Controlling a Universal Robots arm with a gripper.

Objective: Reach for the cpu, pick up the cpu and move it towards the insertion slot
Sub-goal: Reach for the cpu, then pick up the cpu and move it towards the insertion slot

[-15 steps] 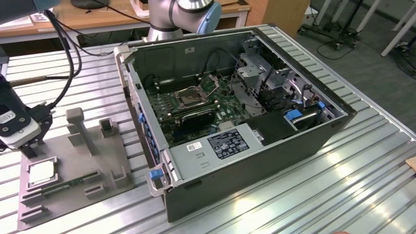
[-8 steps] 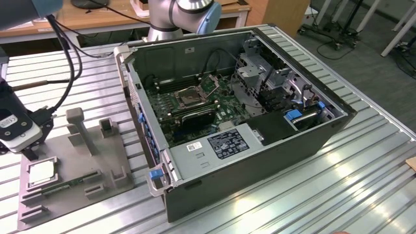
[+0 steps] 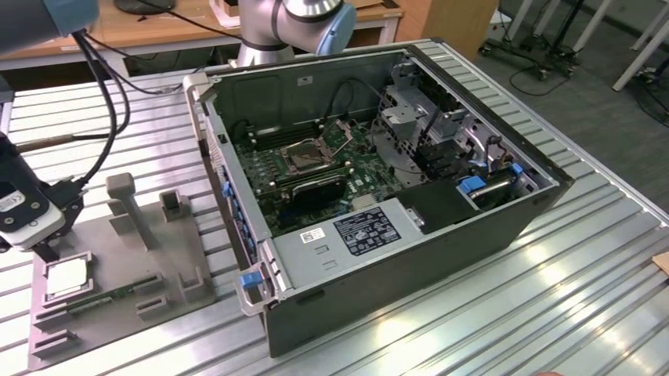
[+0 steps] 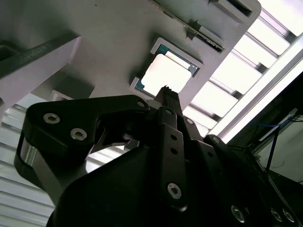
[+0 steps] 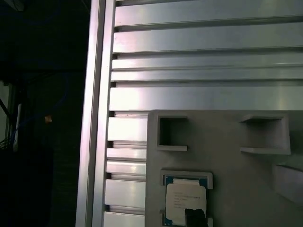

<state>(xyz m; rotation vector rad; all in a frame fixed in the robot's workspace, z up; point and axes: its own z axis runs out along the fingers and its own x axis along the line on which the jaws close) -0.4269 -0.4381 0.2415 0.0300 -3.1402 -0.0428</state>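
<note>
Reach step, cpu (image 3: 66,276) not lifted yet
Hand (image 3: 46,254) hangs right over it, clenched, nothing in it. Cpu lies flat in its square pocket on the grey tray (image 3: 121,266); thin, so I'd guess it wants a dead-level descent. Slot (image 3: 310,154) in the case (image 3: 418,258) looks empty.

Silvery metal cpu (image 5: 184,198), matt grey plastic holder (image 5: 227,165)

Robotics lab: slotted aluminium bench (image 3: 522,313), opened computer case (image 3: 418,266), robot arm (image 3: 298,23), wooden desk (image 3: 157,33)
</note>
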